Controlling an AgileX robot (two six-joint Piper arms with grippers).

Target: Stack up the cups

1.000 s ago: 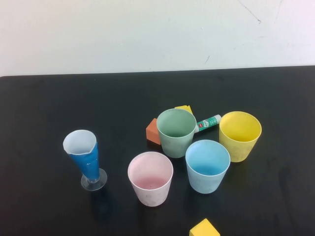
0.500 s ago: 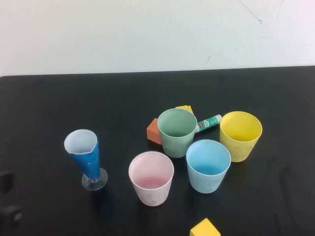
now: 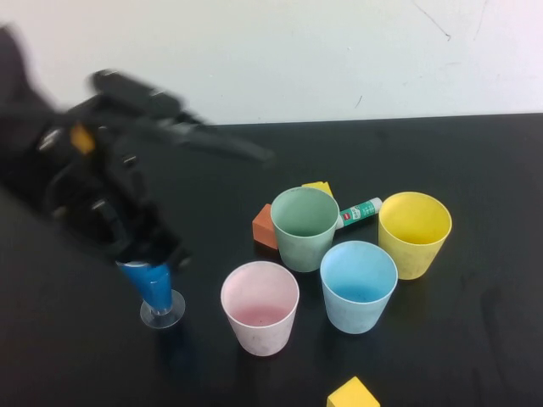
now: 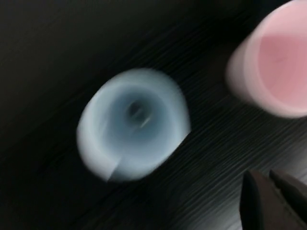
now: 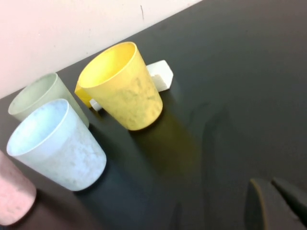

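High view: blurred left claw [image 3: 157,250], grip unclear, above blue-wrapped glass [image 3: 157,292].

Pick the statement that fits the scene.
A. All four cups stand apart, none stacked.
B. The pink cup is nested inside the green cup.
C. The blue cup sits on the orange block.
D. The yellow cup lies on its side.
A: the green cup, pink cup, blue cup and yellow cup each stand upright on the table; the left tool is above the cone glass, the right tool off to the side.
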